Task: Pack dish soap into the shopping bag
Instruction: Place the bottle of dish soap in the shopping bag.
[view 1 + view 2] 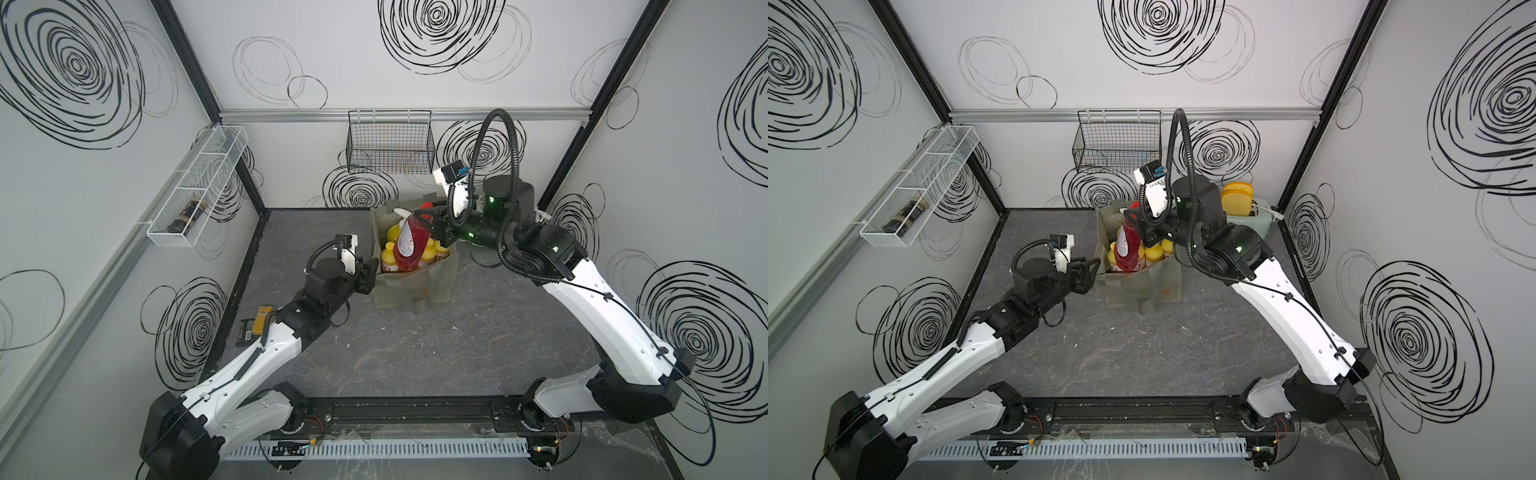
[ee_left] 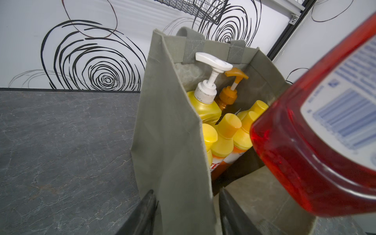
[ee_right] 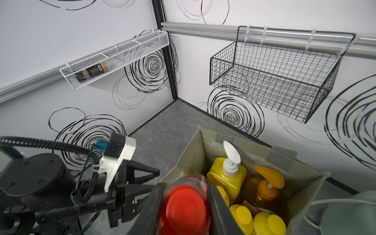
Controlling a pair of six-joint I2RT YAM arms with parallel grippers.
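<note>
The grey-green shopping bag (image 1: 415, 291) (image 1: 1138, 286) stands upright at the back middle of the table. Inside it are a yellow white-pump bottle (image 2: 203, 105), an amber orange-pump bottle (image 2: 230, 95) and several small yellow-capped bottles (image 2: 225, 132). My right gripper (image 1: 428, 220) (image 3: 185, 186) is shut on the red bottle (image 1: 409, 245) (image 3: 186, 207) near its red cap. The bottle hangs tilted, base down, over the bag's mouth. My left gripper (image 1: 371, 272) (image 2: 186, 191) is open at the bag's left rim, its jaws straddling the fabric wall (image 2: 168, 132).
A black wire basket (image 1: 390, 143) hangs on the back wall above the bag. A white mesh shelf (image 1: 195, 183) on the left wall holds a dark jar (image 1: 189, 214). A pale toaster with bread (image 1: 1241, 203) sits behind my right arm. A yellow-black packet (image 1: 255, 326) lies by the left arm.
</note>
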